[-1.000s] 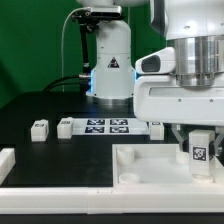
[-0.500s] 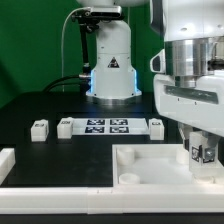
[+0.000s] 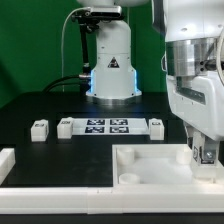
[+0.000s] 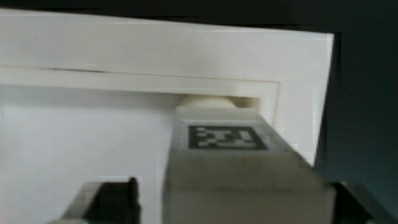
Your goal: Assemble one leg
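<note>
My gripper (image 3: 205, 150) is opening around the leg (image 3: 207, 153), a small white post with a black-and-white tag. The leg is upright over the near right corner of the large white tray-like piece (image 3: 150, 168). In the wrist view the leg (image 4: 240, 175) is in the gap between my two dark fingers (image 4: 118, 200), its tag facing the camera. Its far end sits at the round corner socket (image 4: 217, 99) of the tray-like piece (image 4: 107, 120). I cannot tell whether the leg touches the socket.
The marker board (image 3: 108, 126) lies behind the tray-like piece. Three other small white tagged parts stand beside it: two on the exterior view's left (image 3: 40, 128) (image 3: 66, 127) and one on the right (image 3: 157, 125). A white block (image 3: 6, 160) sits at the left edge.
The gripper has turned about its vertical axis with the leg. The leg's tag, facing the exterior camera before, is now mostly turned away.
</note>
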{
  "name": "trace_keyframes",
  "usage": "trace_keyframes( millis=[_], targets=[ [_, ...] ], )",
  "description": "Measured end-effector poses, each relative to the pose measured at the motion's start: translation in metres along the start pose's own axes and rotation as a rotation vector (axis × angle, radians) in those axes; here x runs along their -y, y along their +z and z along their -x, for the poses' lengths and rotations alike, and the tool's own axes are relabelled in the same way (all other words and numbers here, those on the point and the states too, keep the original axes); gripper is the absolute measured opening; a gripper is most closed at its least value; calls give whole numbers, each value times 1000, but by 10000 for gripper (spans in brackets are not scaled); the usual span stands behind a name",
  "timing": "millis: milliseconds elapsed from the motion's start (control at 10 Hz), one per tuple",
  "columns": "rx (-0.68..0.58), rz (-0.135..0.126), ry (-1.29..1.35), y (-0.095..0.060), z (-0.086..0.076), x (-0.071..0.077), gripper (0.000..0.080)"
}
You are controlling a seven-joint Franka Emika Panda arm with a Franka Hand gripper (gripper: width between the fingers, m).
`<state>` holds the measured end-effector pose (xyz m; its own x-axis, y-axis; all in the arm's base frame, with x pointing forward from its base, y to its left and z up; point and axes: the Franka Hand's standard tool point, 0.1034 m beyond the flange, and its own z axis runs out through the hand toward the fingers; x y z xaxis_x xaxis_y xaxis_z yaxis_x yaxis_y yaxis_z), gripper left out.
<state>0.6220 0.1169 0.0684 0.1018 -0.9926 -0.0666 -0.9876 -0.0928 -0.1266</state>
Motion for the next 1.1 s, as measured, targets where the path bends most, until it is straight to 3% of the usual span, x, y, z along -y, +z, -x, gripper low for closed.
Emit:
trace_keyframes(
  millis=[100, 200, 300, 1100],
  targets=[
    [1, -1, -74, 0, 4, -1, 512],
    [1, 0, -204, 1, 5, -1, 620],
    [1, 0, -354, 1, 5, -1, 642],
    [-19, 18, -1229, 0, 3, 0, 649]
  ],
)
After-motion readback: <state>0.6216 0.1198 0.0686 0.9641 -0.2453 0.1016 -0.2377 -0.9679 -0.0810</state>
